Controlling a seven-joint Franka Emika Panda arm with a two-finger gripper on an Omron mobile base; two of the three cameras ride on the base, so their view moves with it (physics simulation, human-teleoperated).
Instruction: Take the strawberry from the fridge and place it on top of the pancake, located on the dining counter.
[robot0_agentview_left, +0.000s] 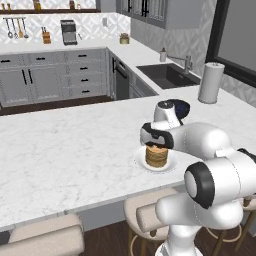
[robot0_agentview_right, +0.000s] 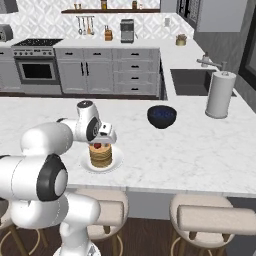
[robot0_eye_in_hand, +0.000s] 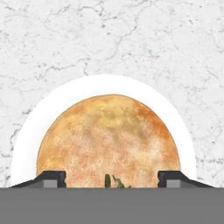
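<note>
Strawberry, the tiny red roundish one (robot0_agentview_right: 98, 146), looks like it's sitting right on top of the golden-brown pancake stack (robot0_agentview_right: 100, 156). In the hand view you can just catch its green leafy cap poking up between the two dark finger tips, with the pancake's top face spread out beyond it. That stack sits on a round white plate (robot0_agentview_right: 116, 163), which is on the broad white marble-look counter (robot0_agentview_right: 190, 155) with the faint grey veins.

The end effector (robot0_agentview_right: 103, 138) hangs just above the stack, and its fingers stand wide apart with the strawberry loose between them, so I'd say it's let go of the fruit.

So my read: this is the release step, pretty much the tail end of the job. The next move probably calls for a straight lift clear of the stack, no sideways drift, since a round little berry could get nudged and roll off the pancake.

Further out there's a dark blue bowl (robot0_agentview_right: 161, 116) and a white paper towel roll (robot0_agentview_right: 220, 94), both well apart from the plate.
</note>
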